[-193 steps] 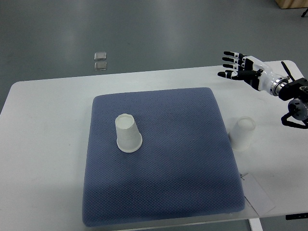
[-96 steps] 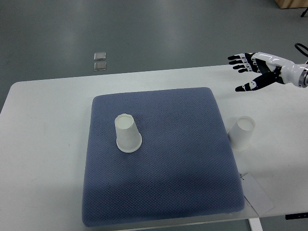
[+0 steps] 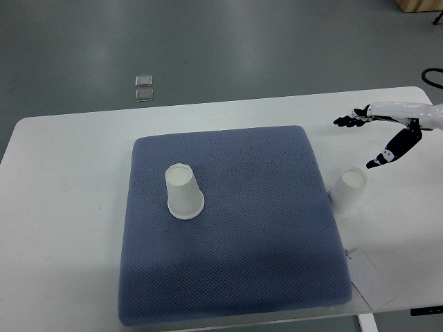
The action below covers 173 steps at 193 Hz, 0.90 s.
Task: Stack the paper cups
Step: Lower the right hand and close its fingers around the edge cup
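Paper cups both sit upside down: one white cup [image 3: 184, 193] on the blue mat [image 3: 235, 277], the other [image 3: 347, 191] near the table's [image 3: 62, 207] right edge, where the right hand [image 3: 381, 131] hovers, fingers spread wide and empty, probably lining up a grab.

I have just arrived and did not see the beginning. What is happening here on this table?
A humanoid robot is working at stacking paper cups. Its right hand hangs open above the white table, close to the paper cup standing upside down just off the blue mat. A second upside-down cup stands on the mat. Neither cup is held and nothing is stacked. The left arm is not visible.
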Each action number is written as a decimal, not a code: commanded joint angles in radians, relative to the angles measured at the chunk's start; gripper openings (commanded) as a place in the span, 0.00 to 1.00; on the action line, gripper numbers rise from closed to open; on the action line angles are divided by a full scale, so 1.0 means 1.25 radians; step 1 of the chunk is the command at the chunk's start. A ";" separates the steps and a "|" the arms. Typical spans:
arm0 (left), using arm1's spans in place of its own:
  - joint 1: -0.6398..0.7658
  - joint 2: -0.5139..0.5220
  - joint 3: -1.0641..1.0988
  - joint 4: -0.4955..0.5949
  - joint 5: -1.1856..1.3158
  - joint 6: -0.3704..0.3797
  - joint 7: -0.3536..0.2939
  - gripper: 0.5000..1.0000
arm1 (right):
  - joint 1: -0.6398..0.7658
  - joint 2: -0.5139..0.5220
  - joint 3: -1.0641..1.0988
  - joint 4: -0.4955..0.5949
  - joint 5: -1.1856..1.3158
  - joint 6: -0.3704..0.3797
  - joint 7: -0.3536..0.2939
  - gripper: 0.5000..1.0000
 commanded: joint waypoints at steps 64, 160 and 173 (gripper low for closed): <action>-0.001 0.000 0.000 0.000 0.000 0.000 0.000 1.00 | -0.018 0.015 -0.040 0.007 -0.123 -0.011 0.000 0.83; 0.000 0.000 0.000 0.000 0.000 0.000 0.000 1.00 | -0.019 0.054 -0.106 0.004 -0.152 -0.061 -0.002 0.71; 0.000 0.000 0.000 0.000 0.000 0.000 0.000 1.00 | -0.018 0.056 -0.111 -0.001 -0.157 -0.066 -0.002 0.66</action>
